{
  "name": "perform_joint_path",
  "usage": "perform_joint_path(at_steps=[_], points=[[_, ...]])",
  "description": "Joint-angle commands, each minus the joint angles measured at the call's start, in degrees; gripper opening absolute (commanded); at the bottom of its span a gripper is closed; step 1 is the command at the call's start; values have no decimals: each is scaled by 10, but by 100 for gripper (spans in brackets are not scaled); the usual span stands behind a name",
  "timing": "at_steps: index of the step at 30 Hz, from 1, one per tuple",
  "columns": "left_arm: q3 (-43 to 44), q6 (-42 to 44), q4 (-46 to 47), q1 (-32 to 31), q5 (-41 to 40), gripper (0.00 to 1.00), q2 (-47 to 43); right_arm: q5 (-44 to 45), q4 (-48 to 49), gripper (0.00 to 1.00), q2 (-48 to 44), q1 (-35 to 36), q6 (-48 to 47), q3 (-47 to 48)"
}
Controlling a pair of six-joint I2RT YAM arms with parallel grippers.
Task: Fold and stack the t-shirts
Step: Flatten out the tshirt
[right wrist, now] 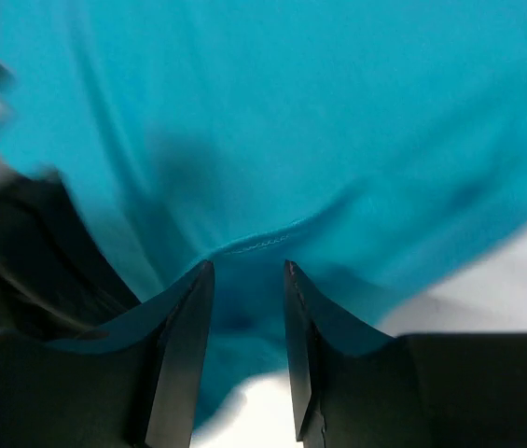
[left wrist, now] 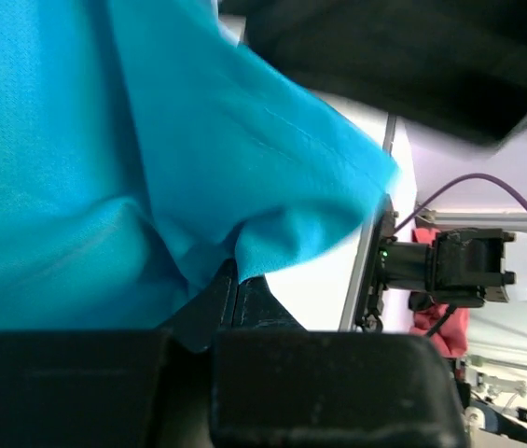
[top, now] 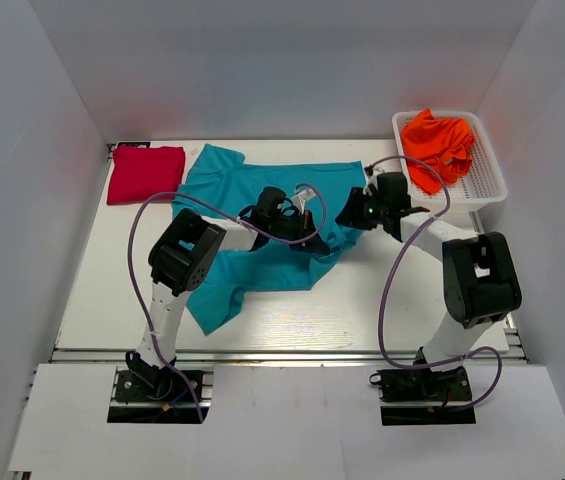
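The teal t-shirt (top: 262,215) lies spread and partly rumpled in the middle of the table. My left gripper (top: 300,228) sits on its right part; in the left wrist view the gripper (left wrist: 235,280) is shut on a fold of the teal cloth (left wrist: 151,168). My right gripper (top: 354,215) is at the shirt's right edge. In the right wrist view it (right wrist: 244,271) is open, with the stitched hem of the teal shirt (right wrist: 263,245) just at its fingertips. The red t-shirt (top: 145,173) lies folded at the back left. The orange t-shirt (top: 439,143) is bunched in a basket.
A white mesh basket (top: 489,175) stands at the back right corner. Grey walls close the table on three sides. Purple cables loop from both arms over the table. The right arm's wrist (left wrist: 450,269) shows in the left wrist view.
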Motion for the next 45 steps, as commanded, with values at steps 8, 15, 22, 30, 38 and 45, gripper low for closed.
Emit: perform_joint_path(at_steps=[8,15,22,30,38,45], points=[[-31,-46,67,7,33,0,-7,62,-65,42,44,8,-66,131],[-55,-103,93,17,14,0,-7,227,-147,52,-131,11,-81,7],[-67,-108,90,23,-15,0,-18,136,-178,52,-167,44,-125,-46],[-79,-114,105,23,-21,0,-23,83,-128,50,-91,102,-147,-19],[-91,-130,153,23,-8,0,-23,95,-100,40,-43,109,-114,5],[-96,-130,165,23,3,0,-28,89,-86,31,-20,109,-100,16]])
